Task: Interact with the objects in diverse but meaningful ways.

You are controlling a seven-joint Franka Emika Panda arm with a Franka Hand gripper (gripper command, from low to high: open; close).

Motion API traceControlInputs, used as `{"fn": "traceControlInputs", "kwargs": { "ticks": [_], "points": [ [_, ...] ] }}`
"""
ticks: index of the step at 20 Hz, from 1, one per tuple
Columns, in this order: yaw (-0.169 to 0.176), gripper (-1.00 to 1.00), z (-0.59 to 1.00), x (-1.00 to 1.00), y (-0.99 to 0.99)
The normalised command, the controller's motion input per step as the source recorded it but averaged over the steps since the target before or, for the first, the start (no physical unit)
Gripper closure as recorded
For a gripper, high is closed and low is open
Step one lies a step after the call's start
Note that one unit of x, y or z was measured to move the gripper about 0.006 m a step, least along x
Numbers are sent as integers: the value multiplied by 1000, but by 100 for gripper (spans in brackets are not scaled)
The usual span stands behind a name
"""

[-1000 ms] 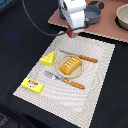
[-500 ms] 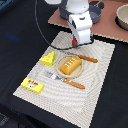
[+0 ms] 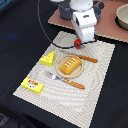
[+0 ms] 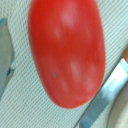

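Note:
My gripper [image 3: 81,40] is low over the back of the striped placemat [image 3: 95,85], right above the red fruit [image 3: 77,42], which peeks out beside it. In the wrist view the red fruit [image 4: 67,52] fills most of the picture. One grey finger [image 4: 4,57] shows at the edge with a strip of mat between it and the fruit; the other finger is out of frame. The golden bread loaf [image 3: 70,65] lies on a small plate. The yellow cheese wedge [image 3: 48,59] and the yellow box with red marks [image 3: 32,85] sit toward the exterior view's left.
A knife [image 3: 84,58] with an orange handle lies just behind the plate, and its blade [image 4: 102,102] runs close beside the fruit. A fork [image 3: 65,80] lies in front of the plate. A round pot [image 3: 123,16] stands on the brown board at the back right.
The arm has swung toward the exterior view's right and come down from the back edge onto the mat, ending over the red fruit.

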Motion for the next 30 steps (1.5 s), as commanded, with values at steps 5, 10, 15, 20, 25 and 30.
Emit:
{"fn": "traceControlInputs", "kwargs": {
  "ticks": [5,10,15,20,25,30],
  "points": [
    [-7,-100,950,450,-481],
    [0,-100,861,269,-842],
    [11,-100,739,279,-774],
    [11,-100,363,346,-742],
    [96,-100,-151,347,-577],
    [146,-100,-10,247,-313]
  ]
}}
